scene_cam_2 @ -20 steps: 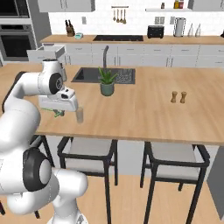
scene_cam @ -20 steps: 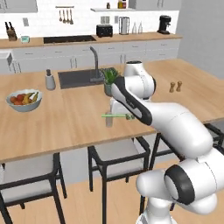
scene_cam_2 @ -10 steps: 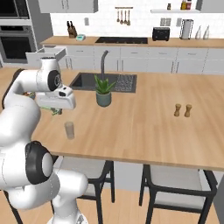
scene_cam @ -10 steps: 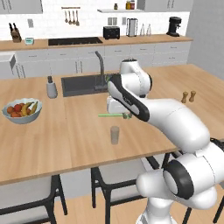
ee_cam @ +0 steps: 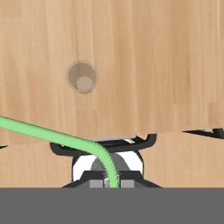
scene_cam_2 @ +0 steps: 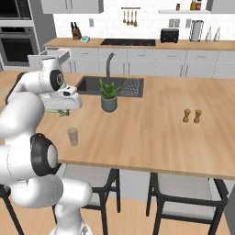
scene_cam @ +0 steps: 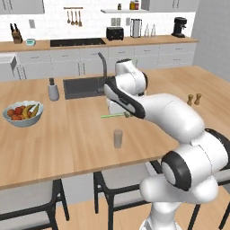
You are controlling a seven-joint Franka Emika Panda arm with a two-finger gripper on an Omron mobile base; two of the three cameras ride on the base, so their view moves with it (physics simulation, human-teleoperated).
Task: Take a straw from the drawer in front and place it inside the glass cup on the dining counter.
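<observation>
A rendered home kitchen: a light-wood dining counter (scene_cam_2: 156, 133) with an inset sink (scene_cam: 83, 86) and stools (scene_cam_2: 188, 193) below, a wall oven (scene_cam_2: 18, 43), a cooktop (scene_cam: 76, 42), hanging utensils (scene_cam_2: 130, 17), a toaster (scene_cam: 115, 33), and what looks like a coffee maker (scene_cam: 179, 27)

The white arm bent up from the base, then reached forward. Its wrist turned so the hand pointed straight down. The gripper (scene_cam: 127, 115) was pinched tight on the straw (scene_cam: 112, 116), and the thin green stick poked out sideways from between the fingers. In the hand view, the straw (ee_cam: 52, 136) curved away from the gripper (ee_cam: 112, 183) toward one side.
</observation>
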